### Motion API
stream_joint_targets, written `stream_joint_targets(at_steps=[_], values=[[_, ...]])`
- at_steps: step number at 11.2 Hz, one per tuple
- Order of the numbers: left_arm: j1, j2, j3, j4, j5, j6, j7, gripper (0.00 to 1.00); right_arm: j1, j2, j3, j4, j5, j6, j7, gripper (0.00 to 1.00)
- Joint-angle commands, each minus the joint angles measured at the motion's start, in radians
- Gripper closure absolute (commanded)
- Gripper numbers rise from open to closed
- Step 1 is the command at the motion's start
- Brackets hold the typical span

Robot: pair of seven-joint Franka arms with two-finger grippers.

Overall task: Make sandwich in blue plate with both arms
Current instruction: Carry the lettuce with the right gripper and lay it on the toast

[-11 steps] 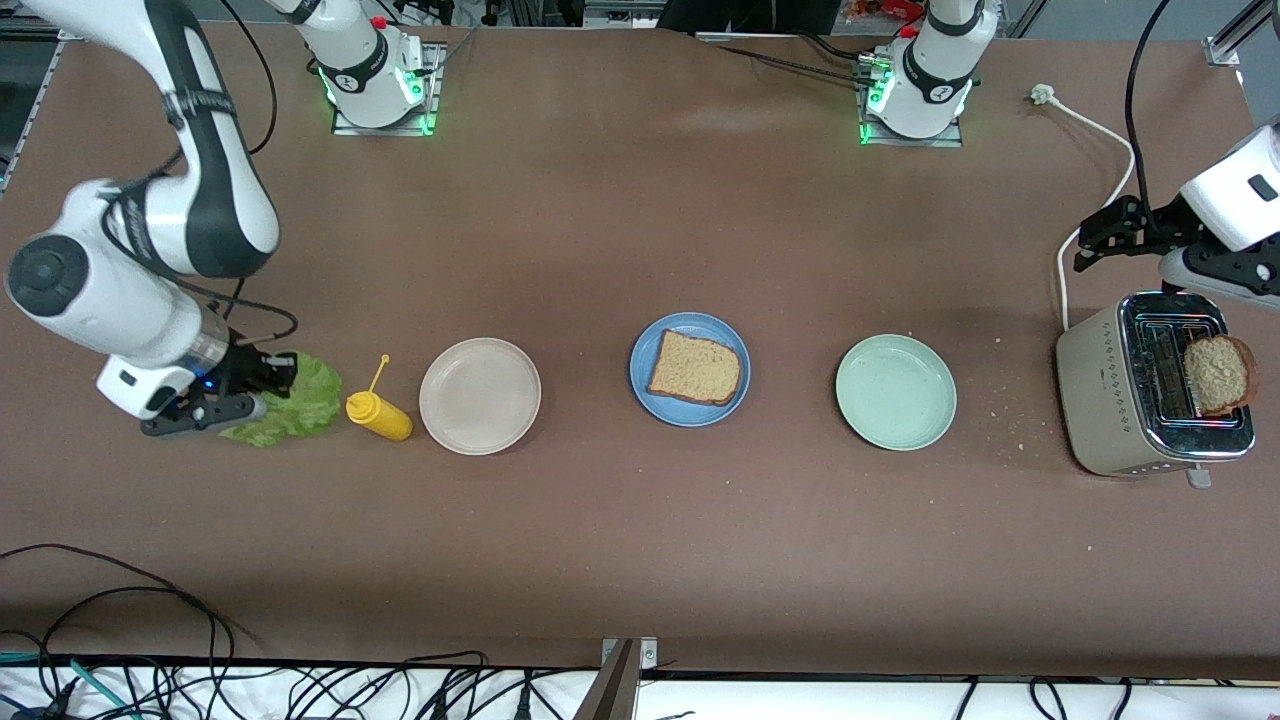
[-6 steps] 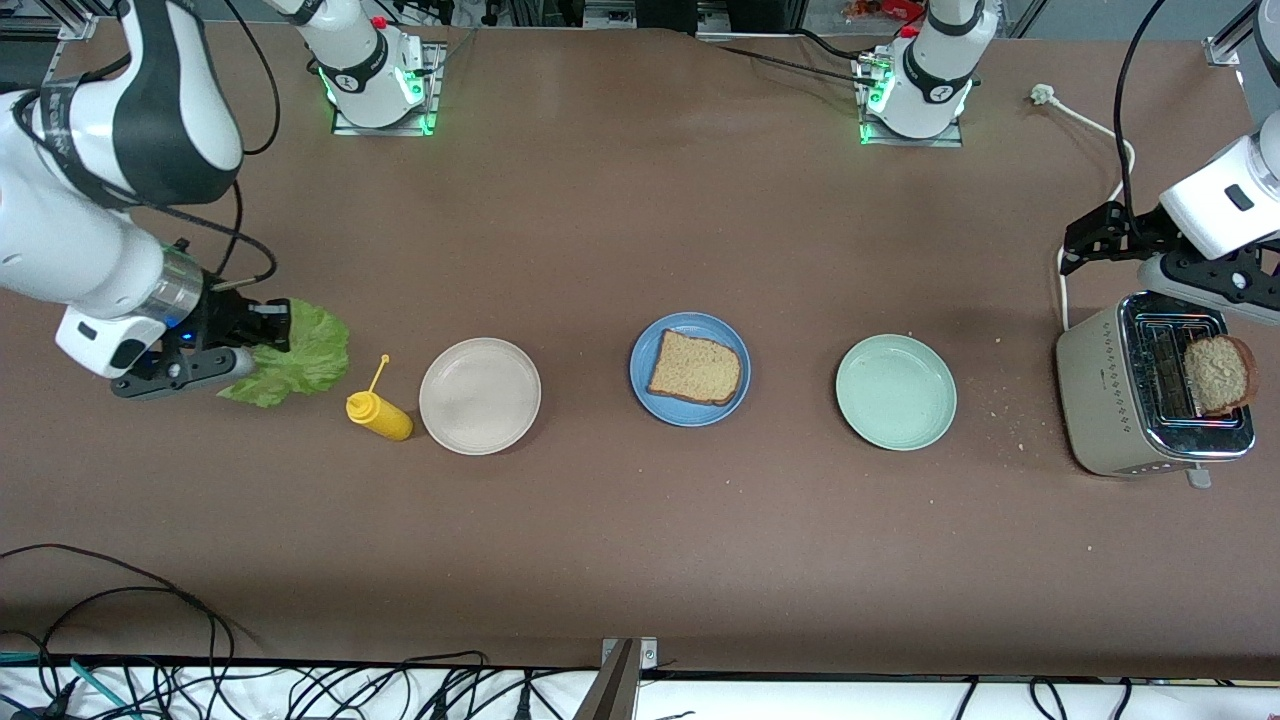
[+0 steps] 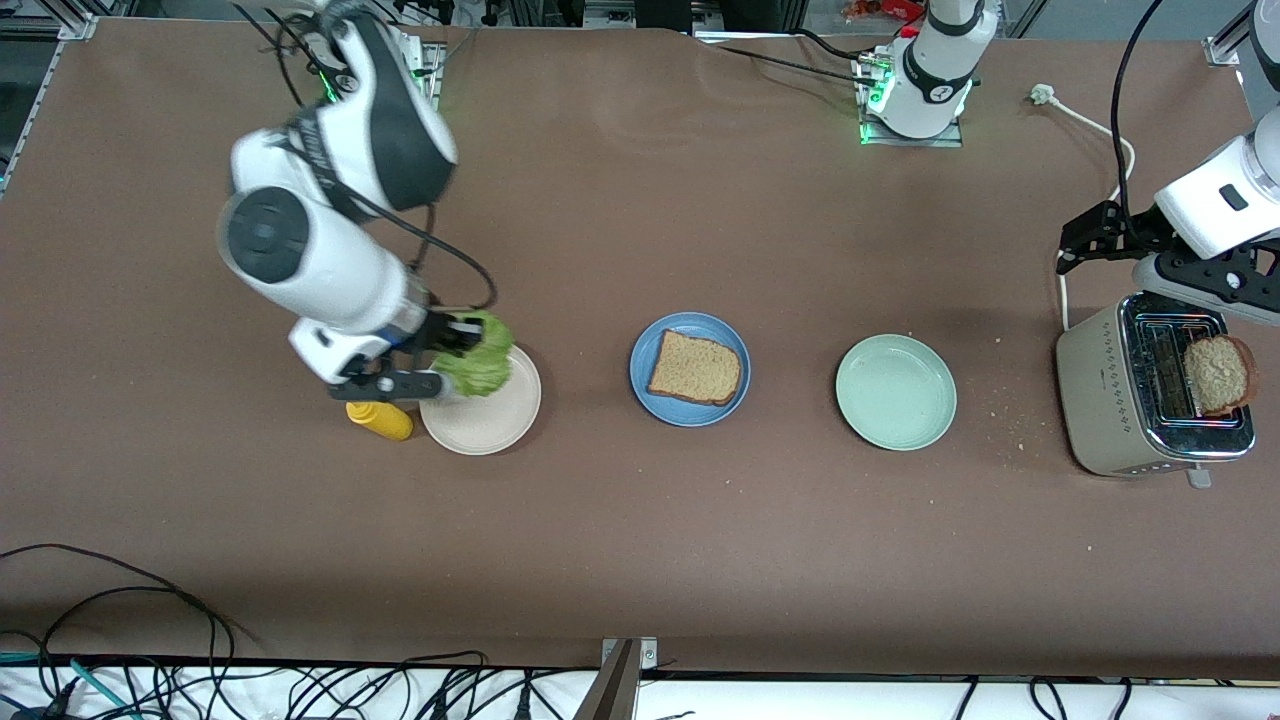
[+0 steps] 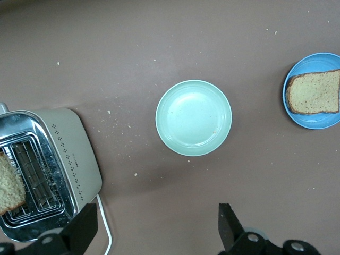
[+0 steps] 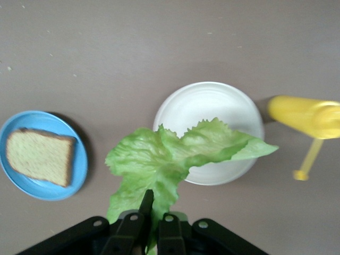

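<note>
A: We see the right claw (image 3: 440,362) up over the round beige-white plate (image 3: 490,425), clamped on the ruffled green lettuce leaf (image 3: 478,366); in the right wrist view the leaf (image 5: 170,159) hangs from the pinched fingertips (image 5: 144,204).

B: We find the round medium-blue plate (image 3: 690,369) in the middle of the brown counter (image 3: 640,560), with one square slice of brown wholemeal bread (image 3: 696,368) lying on it. The pale green round plate (image 3: 896,392) sits beside it, toward the left arm's end.

A: The left claw (image 3: 1085,240) hangs above the beige and chrome toaster (image 3: 1100,400), spread wide and holding nothing. A second brown bread slice (image 3: 1218,374) stands in a slot.

B: The yellow squeeze bottle (image 3: 380,420) lies just beside the beige-white plate. We can read no writing; the toaster may carry a small mark, but we cannot make it out.
</note>
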Motion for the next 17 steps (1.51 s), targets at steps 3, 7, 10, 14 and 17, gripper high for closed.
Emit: stream_joint_targets(at_steps=[3,7,10,14,17], values=[[-0.002,0.008,0.004,0.023,-0.013,-0.030,0.015,0.00,0.166,0.275,-0.034,0.292,0.131,0.138,0.418,1.00],[-0.002,0.008,0.004,0.023,-0.013,-0.030,0.017,0.00,0.275,0.399,-0.023,0.293,0.131,0.402,0.689,1.00],[-0.002,0.010,0.004,0.023,-0.013,-0.032,0.017,0.00,0.326,0.478,-0.025,0.293,0.128,0.542,0.776,1.00],[-0.002,0.011,0.004,0.023,-0.013,-0.038,0.017,0.00,0.373,0.492,-0.025,0.269,0.127,0.556,0.840,1.00],[-0.002,0.011,0.004,0.023,-0.013,-0.038,0.017,0.00,0.375,0.492,-0.020,0.235,0.117,0.556,0.839,0.01]])
